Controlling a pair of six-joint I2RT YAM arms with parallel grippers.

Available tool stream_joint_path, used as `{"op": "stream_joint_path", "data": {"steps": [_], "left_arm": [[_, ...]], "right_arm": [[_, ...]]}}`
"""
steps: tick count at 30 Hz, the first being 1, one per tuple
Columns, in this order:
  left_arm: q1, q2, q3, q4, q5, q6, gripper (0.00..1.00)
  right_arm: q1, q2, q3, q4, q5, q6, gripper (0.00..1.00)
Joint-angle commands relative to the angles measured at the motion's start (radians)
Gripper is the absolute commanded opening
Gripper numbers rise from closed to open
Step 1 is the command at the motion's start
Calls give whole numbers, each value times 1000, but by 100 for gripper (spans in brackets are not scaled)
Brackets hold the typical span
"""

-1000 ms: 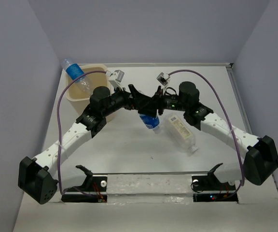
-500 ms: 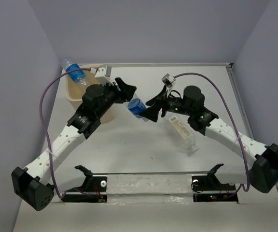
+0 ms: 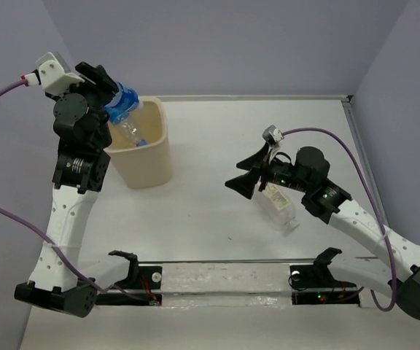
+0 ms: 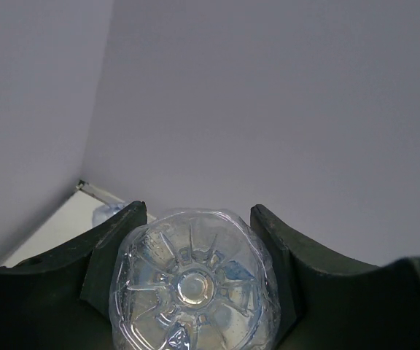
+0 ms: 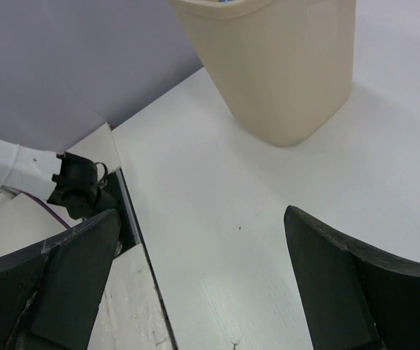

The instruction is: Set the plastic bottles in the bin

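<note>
My left gripper (image 3: 111, 91) is raised high at the back left and shut on a plastic bottle with a blue label (image 3: 123, 102), just over the left rim of the cream-beige bin (image 3: 152, 164). In the left wrist view the bottle's ribbed clear base (image 4: 195, 284) fills the gap between the fingers of the left gripper (image 4: 197, 214). Clear plastic with a blue bit (image 3: 138, 140) shows in the bin's mouth; I cannot tell if it is a separate bottle. A squarish bottle with a white label (image 3: 279, 205) lies on the table under my right arm. My right gripper (image 3: 243, 182) (image 5: 201, 219) is open and holds nothing.
The bin (image 5: 283, 73) stands upright ahead of the right gripper across bare white table. A black-and-white rail (image 3: 224, 277) runs along the near edge. Purple cables (image 3: 363, 182) loop over both arms. Grey walls close in the left, back and right sides.
The bottle passed from the right gripper to the left at mid-table. The left arm then swung up and left with it to above the bin. The right gripper opened and drew back.
</note>
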Motion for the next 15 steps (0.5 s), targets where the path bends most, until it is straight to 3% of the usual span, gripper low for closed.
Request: {"op": "stream_joint_path", "data": {"steps": [1,11,15], "left_arm": [[4,15,0,33,-182,117,25],[3,19,-300,162,-147,203,25],[1,10,-343,188,-113,215,24]], "right_arm": [[8,-17,-13,-7,17,-35,100],[8,-39,-42,-5,48,-41,100],[8,-23,-39,-5,53,-42,100]]}}
